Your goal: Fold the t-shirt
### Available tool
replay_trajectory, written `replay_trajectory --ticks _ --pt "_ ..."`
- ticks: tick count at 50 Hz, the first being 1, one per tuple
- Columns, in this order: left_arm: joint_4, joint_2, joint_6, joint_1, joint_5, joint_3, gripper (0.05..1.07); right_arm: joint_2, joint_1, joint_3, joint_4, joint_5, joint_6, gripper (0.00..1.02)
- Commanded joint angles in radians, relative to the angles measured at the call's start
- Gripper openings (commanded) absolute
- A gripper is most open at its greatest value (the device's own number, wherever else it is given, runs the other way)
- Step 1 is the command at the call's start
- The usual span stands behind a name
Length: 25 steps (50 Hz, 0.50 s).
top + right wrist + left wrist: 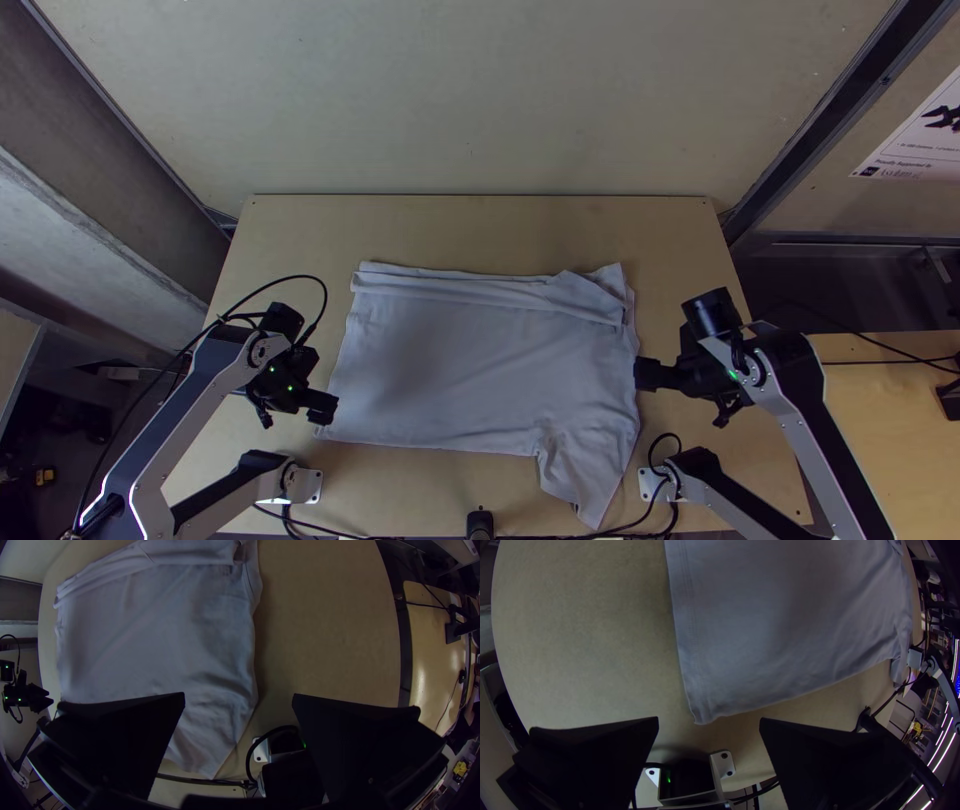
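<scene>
While the left black gripper (322,407) and the right black gripper (648,375) have their jaws wide apart, the pale grey cloth T-shirt (480,360) lies between them, its far edge folded, on the light wooden table (450,229), before a flat pale wall (450,100).

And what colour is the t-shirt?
The t-shirt is plain pale grey-white, seen best in the top view.

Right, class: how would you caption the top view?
Pale t-shirt, far side folded over, on a wooden table between left claw and right claw.
</scene>
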Motion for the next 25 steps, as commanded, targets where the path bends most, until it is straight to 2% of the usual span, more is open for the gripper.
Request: replay_trajectory --ticks 1,6,25 --pt "-0.015 0.025 -0.005 -0.044 -0.038 -0.041 1.01 -0.011 -0.006 -0.038 -0.017 -0.008 0.024 0.98" --pt "-0.005 0.076 -0.039 -0.088 -0.06 -0.069 1.02 -0.011 -0.006 -0.046 -0.017 -0.013 0.023 0.98" --pt "0.057 0.283 -0.062 -0.126 -0.063 -0.067 1.01 -0.004 -0.005 -0.059 -0.015 -0.014 0.02 0.98"
